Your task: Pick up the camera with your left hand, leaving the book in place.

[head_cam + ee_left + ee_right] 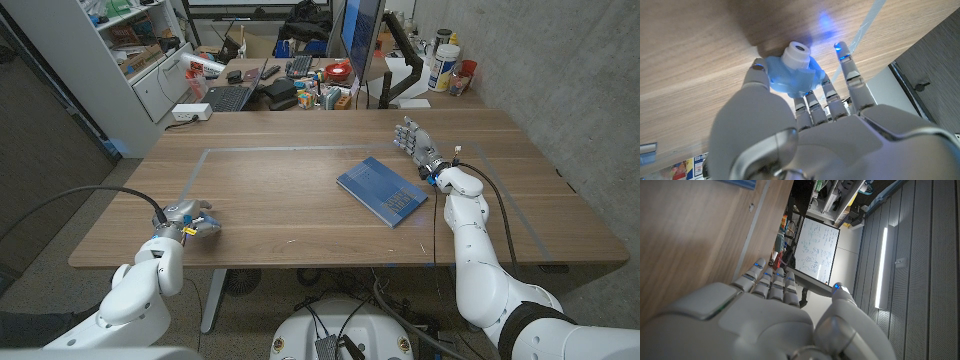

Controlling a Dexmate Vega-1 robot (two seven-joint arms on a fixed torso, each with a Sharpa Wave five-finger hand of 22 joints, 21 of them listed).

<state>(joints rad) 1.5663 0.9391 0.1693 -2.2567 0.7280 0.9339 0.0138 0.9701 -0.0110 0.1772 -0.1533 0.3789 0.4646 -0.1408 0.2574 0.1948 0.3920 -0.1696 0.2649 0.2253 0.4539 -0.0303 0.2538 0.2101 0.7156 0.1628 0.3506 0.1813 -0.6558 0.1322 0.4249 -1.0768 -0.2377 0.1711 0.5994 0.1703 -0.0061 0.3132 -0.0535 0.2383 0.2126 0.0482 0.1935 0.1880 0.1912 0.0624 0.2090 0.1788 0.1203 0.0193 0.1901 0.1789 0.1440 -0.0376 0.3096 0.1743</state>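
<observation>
The light-blue camera point(792, 75) is gripped by the left robot hand point(805, 107), lens aimed away from the palm toward the desk point(700, 55). In the head view, the right robot hand point(420, 145) is seen with fingers spread, beside the book point(381, 190).

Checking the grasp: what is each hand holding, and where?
The left hand holds the light-blue camera, fingers curled around its body. The right hand holds nothing.

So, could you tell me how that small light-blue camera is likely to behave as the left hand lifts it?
The camera looks like small moulded plastic, so it is probably stiff and light. The left hand has fingers around its sides, but the smooth, rounded body might slip. The protruding white lens could make it tip forward.
</observation>
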